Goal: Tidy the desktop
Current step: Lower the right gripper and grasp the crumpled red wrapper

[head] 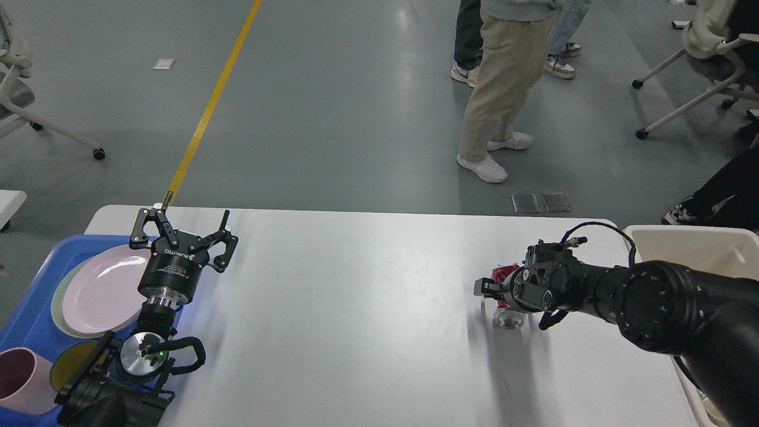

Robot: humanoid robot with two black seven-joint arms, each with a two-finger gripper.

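Note:
The white desktop [356, 308] fills the lower view. A crushed red can [504, 273] lies on its right half, its silver end [509, 319] toward me. My right gripper [487, 289] is down at the can, over its middle and hiding part of it. It is dark and seen from the side, and I cannot tell its fingers apart or whether they hold the can. My left gripper [182, 224] is open and empty, pointing level and forward over the table's left edge beside the blue tray.
A blue tray [29, 320] at the left holds a pink plate [101, 290], a pink cup [18, 379] and a yellow dish. A beige bin [699, 243] stands at the table's right edge. People [504, 89] stand beyond the table. Office chairs stand at both far sides.

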